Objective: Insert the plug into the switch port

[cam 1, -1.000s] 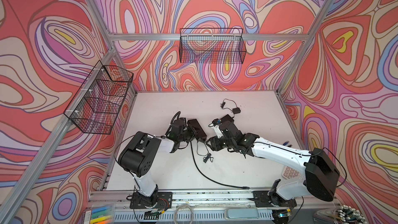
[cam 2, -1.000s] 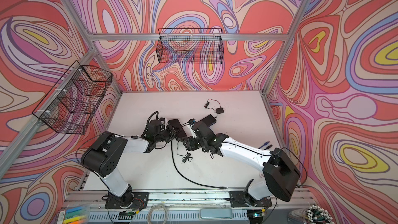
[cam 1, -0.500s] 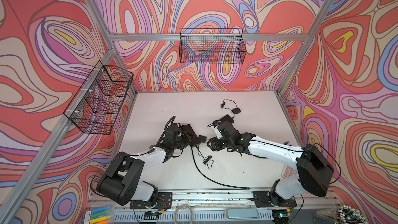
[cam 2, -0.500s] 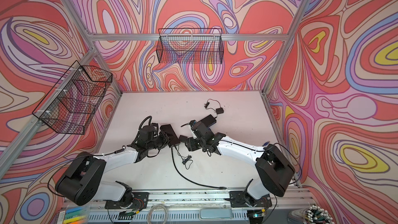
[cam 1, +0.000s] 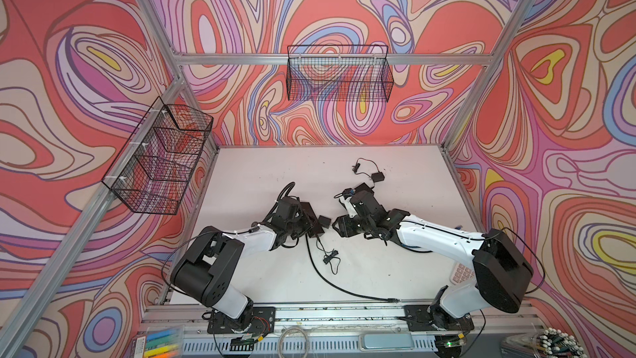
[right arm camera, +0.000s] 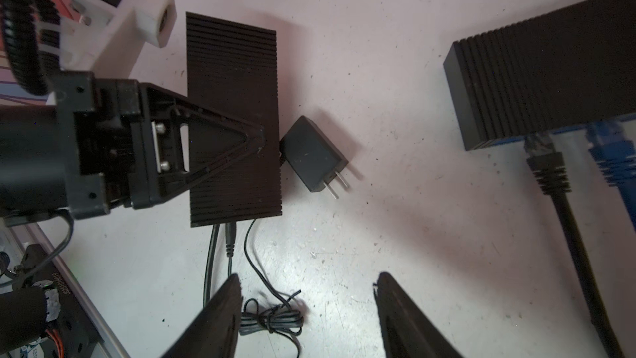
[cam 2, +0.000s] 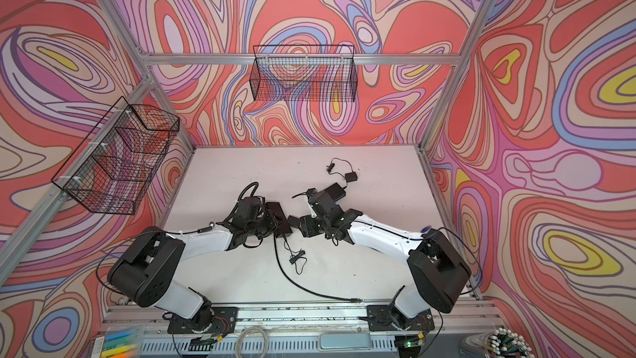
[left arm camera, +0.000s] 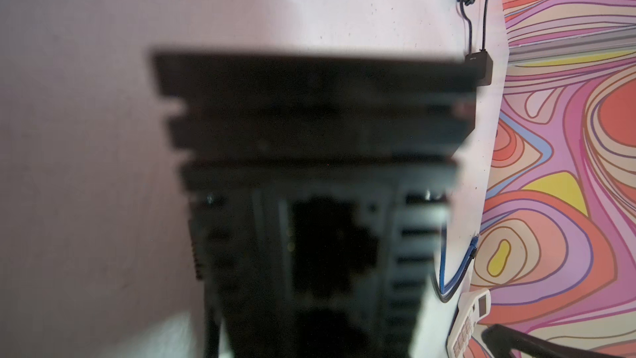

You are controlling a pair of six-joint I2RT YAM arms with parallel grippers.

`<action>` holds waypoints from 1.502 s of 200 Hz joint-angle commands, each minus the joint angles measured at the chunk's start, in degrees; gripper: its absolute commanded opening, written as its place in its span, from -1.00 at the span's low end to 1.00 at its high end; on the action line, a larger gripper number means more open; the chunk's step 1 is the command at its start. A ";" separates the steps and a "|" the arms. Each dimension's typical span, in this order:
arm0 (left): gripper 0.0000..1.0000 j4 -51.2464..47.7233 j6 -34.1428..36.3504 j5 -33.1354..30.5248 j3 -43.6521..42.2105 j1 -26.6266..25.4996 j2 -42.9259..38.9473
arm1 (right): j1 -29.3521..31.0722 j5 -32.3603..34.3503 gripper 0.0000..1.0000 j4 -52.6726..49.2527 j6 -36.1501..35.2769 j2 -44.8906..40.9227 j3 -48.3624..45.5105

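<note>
Switch blurred up close, clenched in left pincer, right pincer released

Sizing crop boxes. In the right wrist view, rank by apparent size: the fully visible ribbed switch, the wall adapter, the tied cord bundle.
1. ribbed switch, clearly largest.
2. wall adapter.
3. tied cord bundle, only slightly smaller than the adapter.

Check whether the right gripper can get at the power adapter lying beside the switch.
Probably yes. The right gripper is open, and the power adapter lies uncovered on the table just ahead, with only the held switch at its side.
</note>
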 commanded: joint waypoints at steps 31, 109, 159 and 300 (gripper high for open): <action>-0.53 3.81 -5.48 -2.29 4.77 -3.72 7.50 | -2.44 0.03 0.31 -0.98 -1.43 -3.47 -2.14; -0.11 4.14 -9.41 -5.92 4.97 -7.17 8.16 | -2.44 -3.31 0.32 -4.36 -4.50 -0.22 0.98; 0.29 -1.55 -6.93 -7.94 4.88 -6.45 4.89 | -2.36 -5.49 0.34 -5.48 -4.37 6.05 5.74; 0.68 -30.58 3.70 -17.31 1.30 4.32 -22.03 | 5.63 9.93 0.67 -17.39 -5.01 25.82 24.72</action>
